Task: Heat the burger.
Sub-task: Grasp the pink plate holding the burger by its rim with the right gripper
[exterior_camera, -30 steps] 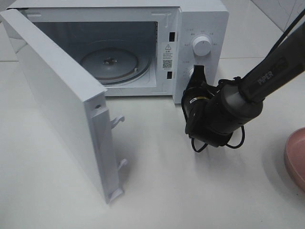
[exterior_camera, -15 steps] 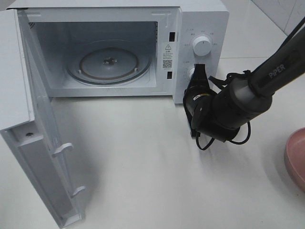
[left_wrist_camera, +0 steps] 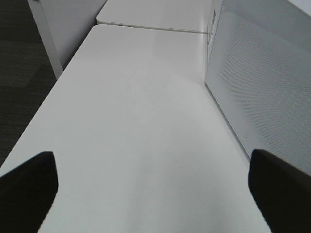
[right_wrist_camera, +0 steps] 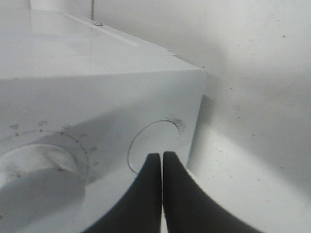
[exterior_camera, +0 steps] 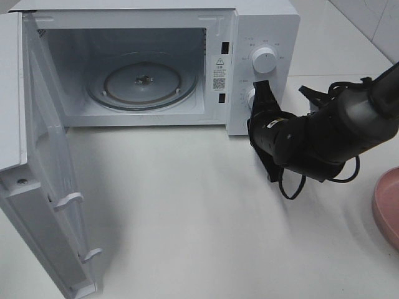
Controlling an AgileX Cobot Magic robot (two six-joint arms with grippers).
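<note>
Burger out of shot; right gripper (right_wrist_camera: 161,158) pinched shut, empty, at the microwave (exterior_camera: 280,37) round button (right_wrist_camera: 153,138); left gripper (left_wrist_camera: 150,155) gaping wide, empty.

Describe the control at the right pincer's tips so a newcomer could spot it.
Find the white microwave with its door open, then the control panel right of the cavity. At the tips of the shut right pincer sits a round button: flat and unmarked, unlike the raised, tick-ringed dial beside it.

Right fingers (right_wrist_camera: 146,196) pressed together; left fingers (left_wrist_camera: 24,187) spread wide.
</note>
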